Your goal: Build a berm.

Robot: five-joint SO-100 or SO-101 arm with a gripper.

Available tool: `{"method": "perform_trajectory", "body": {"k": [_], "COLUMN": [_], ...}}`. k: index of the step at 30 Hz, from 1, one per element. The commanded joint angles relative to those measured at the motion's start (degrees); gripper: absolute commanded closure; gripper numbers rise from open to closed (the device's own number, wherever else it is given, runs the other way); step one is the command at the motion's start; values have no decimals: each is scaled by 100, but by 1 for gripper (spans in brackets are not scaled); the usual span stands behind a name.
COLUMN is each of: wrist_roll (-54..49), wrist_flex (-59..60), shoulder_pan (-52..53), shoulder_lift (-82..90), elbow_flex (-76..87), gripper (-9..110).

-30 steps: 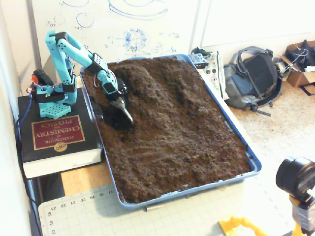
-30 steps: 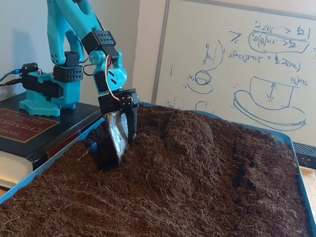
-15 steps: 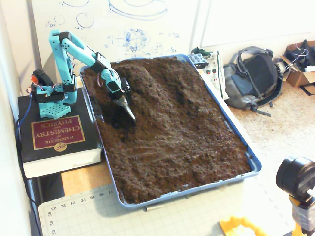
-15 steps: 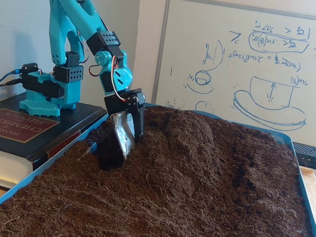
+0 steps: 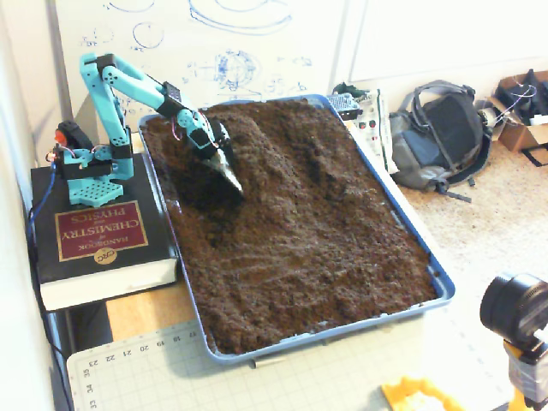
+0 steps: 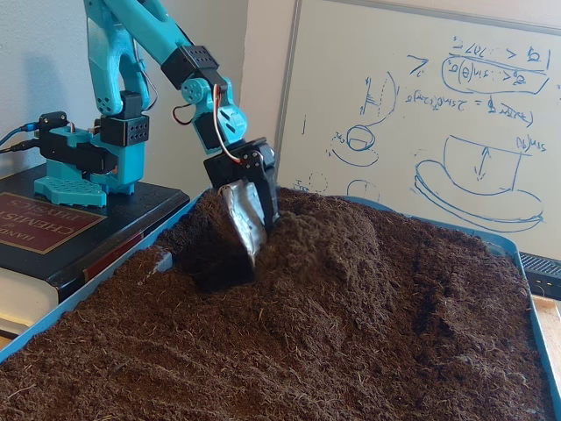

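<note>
Berm [image 6: 351,241]: crumbly dark brown ridge, humped at the far end of the tray [image 5: 441,282], right beside my claw.
My claw [image 6: 254,250]: silvery scoop-shaped blade, tip sunk in the soil at the berm's left flank; can't tell how far it's open, or if it's got anything.
Hollow [image 6: 206,259]: dark dug-out dip just left of the blade.
Book [image 5: 98,235]: under my base, cover reads "HANDBOOK of CHEMISTRY and PHYSICS".
Whiteboard [image 6: 421,105]: blue sketches, scribbles unreadable.
</note>
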Motion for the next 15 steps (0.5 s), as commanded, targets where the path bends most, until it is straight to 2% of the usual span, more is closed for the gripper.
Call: {"method": "perform_trajectory", "body": {"k": [1,8,15], "wrist_roll": [229,1257,1819], "wrist_flex": [-70,-70,-70], "shoulder_pan": [-185,-527,-844], "shoulder_lift": [642,1178,1582], "elbow_flex": [-606,-563,-633], "gripper": [101,101,101]}}
